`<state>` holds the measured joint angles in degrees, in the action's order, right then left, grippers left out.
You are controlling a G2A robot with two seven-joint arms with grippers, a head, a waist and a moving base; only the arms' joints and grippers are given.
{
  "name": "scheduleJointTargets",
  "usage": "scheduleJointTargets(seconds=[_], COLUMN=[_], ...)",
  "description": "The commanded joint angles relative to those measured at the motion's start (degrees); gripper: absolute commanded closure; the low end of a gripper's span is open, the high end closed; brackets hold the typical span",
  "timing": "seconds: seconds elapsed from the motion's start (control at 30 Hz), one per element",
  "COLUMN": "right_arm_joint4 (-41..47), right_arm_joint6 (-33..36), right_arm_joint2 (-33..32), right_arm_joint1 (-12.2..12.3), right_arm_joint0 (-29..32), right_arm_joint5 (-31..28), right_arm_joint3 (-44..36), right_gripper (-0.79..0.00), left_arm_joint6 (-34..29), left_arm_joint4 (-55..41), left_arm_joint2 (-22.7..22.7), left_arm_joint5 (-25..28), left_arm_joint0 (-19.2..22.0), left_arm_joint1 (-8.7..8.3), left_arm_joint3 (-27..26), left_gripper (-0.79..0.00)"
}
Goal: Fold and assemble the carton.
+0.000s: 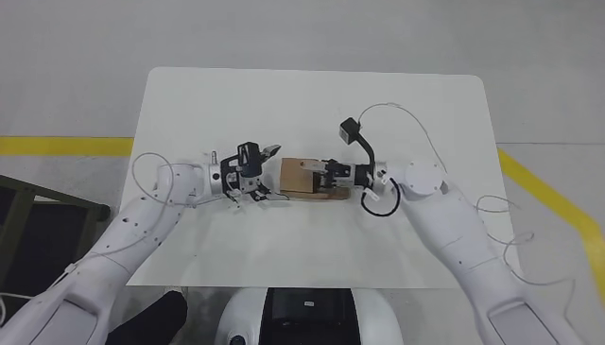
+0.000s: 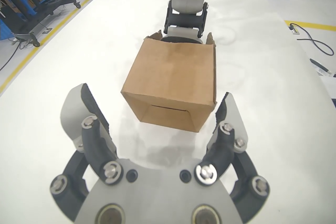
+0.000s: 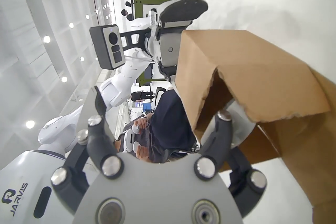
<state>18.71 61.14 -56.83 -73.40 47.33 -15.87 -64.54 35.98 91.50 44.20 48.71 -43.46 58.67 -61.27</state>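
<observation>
At mid counter [image 1: 425, 109], carton [image 1: 304, 177] is laid sideways, ungripped; left end effector [image 2: 155, 93] is spread wide beside one end, right end effector [image 1: 331, 172] spread, partly inside the other. Carton could be crushed if pinched unbraced.

The left arm [image 1: 142, 227] and right arm [image 1: 463, 236] wear glossy white shells, and thin cables [image 1: 389, 105] loop off the forearms. Each wrist carries a dark camera box [image 1: 351, 129] on a bracket. The left gripper [image 2: 155, 93] and right gripper [image 3: 162, 104] share grey plates, silver screws, black linkages and black-padded pale fingers [image 2: 76, 109].
</observation>
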Motion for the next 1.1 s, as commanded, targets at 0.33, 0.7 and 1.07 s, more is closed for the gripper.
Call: scheduleJointTargets(seconds=[0.33, 0.7, 1.07], right_arm_joint4=[-8.18, -4.73, -0.73], right_arm_joint6=[1.29, 1.04, 0.01], right_arm_joint2=[-9.93, -10.46, -6.45], right_arm_joint1=[4.30, 4.84, 3.50], right_arm_joint0=[11.87, 15.14, 9.27], right_arm_joint5=[8.18, 8.76, 1.56], right_arm_joint3=[-19.32, -18.32, -10.37], right_gripper=[-0.785, -0.785, -0.785], left_arm_joint6=[3.66, 4.87, 6.50], left_arm_joint4=[0.84, 1.08, 2.72], left_arm_joint2=[-3.47, -5.94, -6.81], left_arm_joint5=[2.84, 2.64, 2.55], left_arm_joint0=[3.96, 6.21, 7.00], left_arm_joint1=[2.32, 4.45, 5.21], left_arm_joint3=[5.49, 9.50, 10.94], left_gripper=[-0.785, -0.785, -0.785])
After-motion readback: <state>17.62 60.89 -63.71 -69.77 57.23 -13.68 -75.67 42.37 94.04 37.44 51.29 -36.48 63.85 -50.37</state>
